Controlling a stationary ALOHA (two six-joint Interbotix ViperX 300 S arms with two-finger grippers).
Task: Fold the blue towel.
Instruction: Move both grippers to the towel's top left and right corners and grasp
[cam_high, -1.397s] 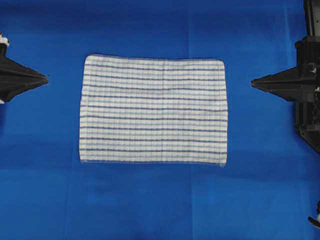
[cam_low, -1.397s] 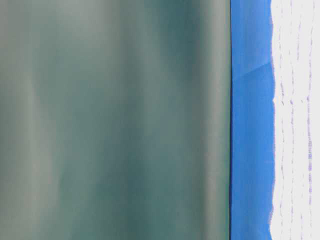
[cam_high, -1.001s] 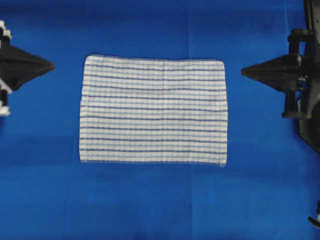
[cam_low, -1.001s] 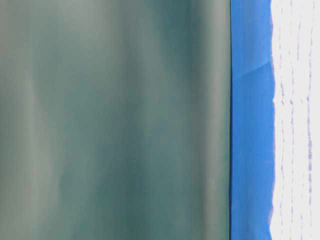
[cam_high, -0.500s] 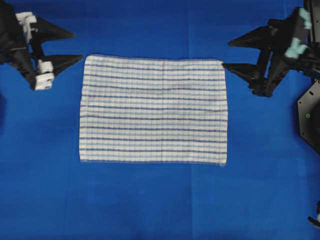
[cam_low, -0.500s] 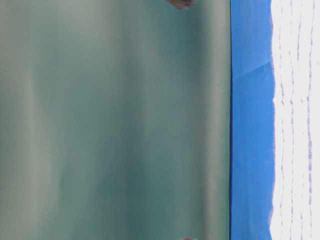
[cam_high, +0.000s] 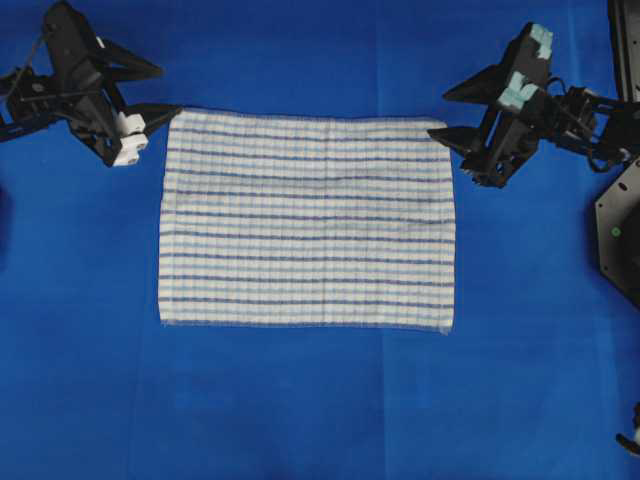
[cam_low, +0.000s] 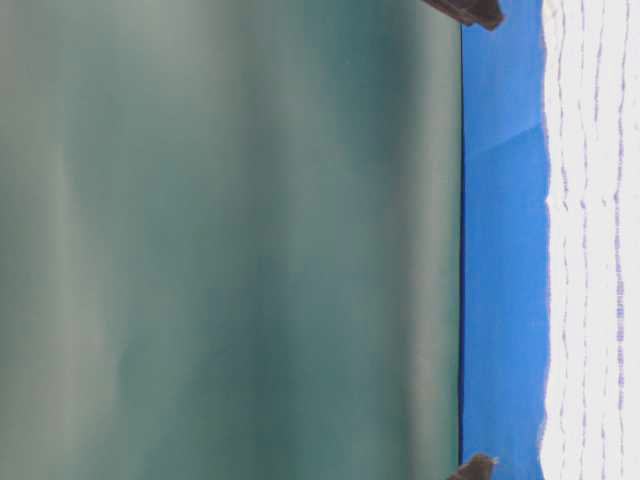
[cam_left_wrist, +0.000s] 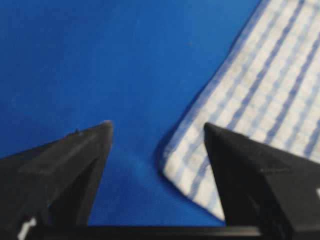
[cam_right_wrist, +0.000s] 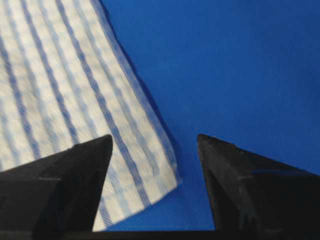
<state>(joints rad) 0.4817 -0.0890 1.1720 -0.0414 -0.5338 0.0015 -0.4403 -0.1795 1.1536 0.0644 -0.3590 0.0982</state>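
Observation:
The blue towel (cam_high: 305, 220), white with thin blue stripes, lies flat and unfolded in the middle of the overhead view. My left gripper (cam_high: 168, 90) is open at the towel's far left corner. In the left wrist view the towel (cam_left_wrist: 260, 85) shows its corner between the spread fingers of the left gripper (cam_left_wrist: 157, 125), one finger over the cloth. My right gripper (cam_high: 440, 115) is open at the far right corner. In the right wrist view the towel (cam_right_wrist: 60, 90) has its corner between the fingers of the right gripper (cam_right_wrist: 154, 137). Neither gripper holds anything.
A plain blue sheet (cam_high: 300, 400) covers the table all round the towel. Black arm hardware (cam_high: 620, 240) stands at the right edge. The table-level view shows the towel's edge (cam_low: 595, 250), blue sheet and a blurred green backdrop (cam_low: 230, 240).
Both grippers went from shut to open. They moved from the middle of the left and right sides toward the far edge and inward, to the towel's two far corners.

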